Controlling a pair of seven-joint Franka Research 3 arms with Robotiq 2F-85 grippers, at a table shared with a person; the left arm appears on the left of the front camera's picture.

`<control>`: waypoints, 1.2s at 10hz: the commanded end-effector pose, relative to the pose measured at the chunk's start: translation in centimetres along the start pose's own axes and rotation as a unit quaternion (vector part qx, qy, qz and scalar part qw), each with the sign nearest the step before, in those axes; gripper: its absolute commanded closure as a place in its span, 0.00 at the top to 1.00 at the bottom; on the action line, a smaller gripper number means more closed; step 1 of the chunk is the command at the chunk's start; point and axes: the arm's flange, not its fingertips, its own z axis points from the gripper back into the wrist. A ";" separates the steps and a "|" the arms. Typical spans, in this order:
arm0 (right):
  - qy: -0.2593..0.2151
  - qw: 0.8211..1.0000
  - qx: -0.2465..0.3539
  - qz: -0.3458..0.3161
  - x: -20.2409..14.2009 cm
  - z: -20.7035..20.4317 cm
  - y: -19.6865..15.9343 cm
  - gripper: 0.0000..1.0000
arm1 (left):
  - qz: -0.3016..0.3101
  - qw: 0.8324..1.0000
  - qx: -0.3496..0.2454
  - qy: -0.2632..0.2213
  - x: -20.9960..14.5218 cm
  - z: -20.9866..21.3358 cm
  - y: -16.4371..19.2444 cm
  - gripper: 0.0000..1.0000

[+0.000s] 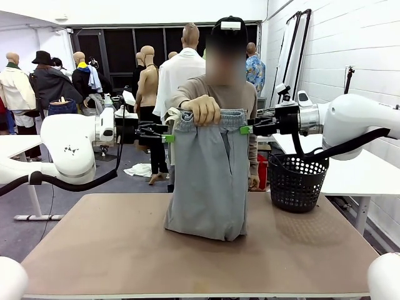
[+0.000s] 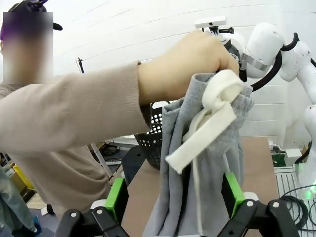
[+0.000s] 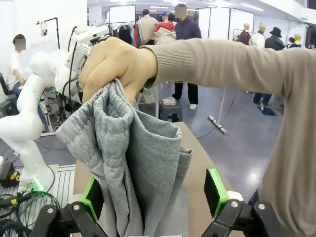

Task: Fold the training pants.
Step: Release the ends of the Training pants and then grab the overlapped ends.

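The training pants (image 1: 209, 181) are light grey and hang upright from a person's hand (image 1: 203, 109), which grips the waistband at its middle. Their lower end rests crumpled on the brown table (image 1: 106, 250). My left gripper (image 1: 167, 138) is at the waistband's left edge and my right gripper (image 1: 246, 130) at its right edge, both open. In the left wrist view the grey fabric (image 2: 177, 143) and pale drawstring (image 2: 207, 123) hang between the spread fingers of the left gripper (image 2: 174, 195). The right wrist view shows the bunched cloth (image 3: 143, 158) between the wide fingers of the right gripper (image 3: 154, 193).
A black perforated basket (image 1: 299, 181) stands on the table's back right, just under my right arm. The person stands at the far edge, directly behind the pants. A second table (image 1: 369, 172) lies to the right.
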 end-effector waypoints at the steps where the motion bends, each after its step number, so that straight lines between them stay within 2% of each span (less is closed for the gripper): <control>1: 0.019 0.999 -0.031 0.014 0.2 0.2 0.5 1.00 | -0.001 1.000 0.022 0.011 0.1 0.0 -0.3 1.00; 12: 0.011 0.998 -0.069 -0.006 -1.2 4.2 0.3 1.00 | -0.003 1.000 0.022 0.010 0.1 0.3 0.6 1.00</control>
